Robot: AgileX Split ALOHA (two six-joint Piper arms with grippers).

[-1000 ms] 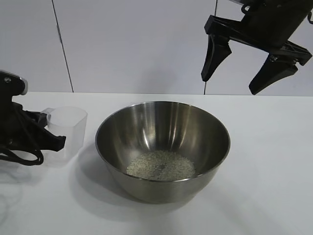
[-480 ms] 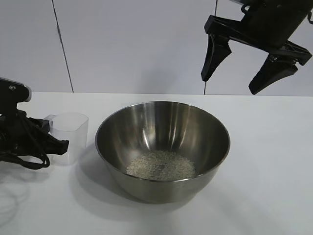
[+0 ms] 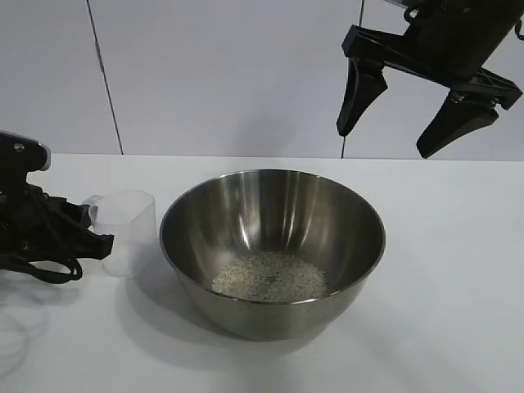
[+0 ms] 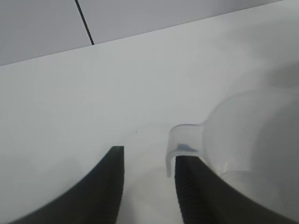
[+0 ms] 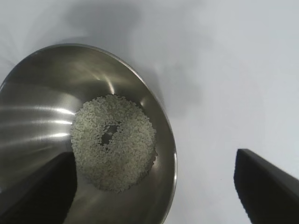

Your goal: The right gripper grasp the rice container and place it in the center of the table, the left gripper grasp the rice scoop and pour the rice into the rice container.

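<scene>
The rice container (image 3: pixel 270 205), a wide steel bowl, stands mid-table with a flat patch of rice (image 3: pixel 270 277) on its bottom. Just left of it the rice scoop (image 3: pixel 127 233), a clear plastic cup, stands upright on the table (image 3: pixel 442 286). My left gripper (image 3: pixel 97 229) is low at the scoop's handle side, open. In the left wrist view, one finger of the left gripper (image 4: pixel 150 154) lies beside the handle tab (image 4: pixel 184 137) of the scoop (image 4: pixel 252 135); the gap holds nothing. My right gripper (image 3: pixel 385 142) hangs open high above the bowl's right rim. Its wrist view looks down on the container (image 5: pixel 46 84) and rice (image 5: pixel 113 142).
A pale panelled wall (image 3: pixel 229 74) rises behind the table's far edge. Black cables (image 3: pixel 33 266) loop under the left arm at the table's left side. Bare white tabletop stretches to the right of the bowl and in front of it.
The left gripper's jaws have parted and released the scoop's handle. The scoop went from tilted to upright, a little closer to the bowl. The right arm has not moved.
</scene>
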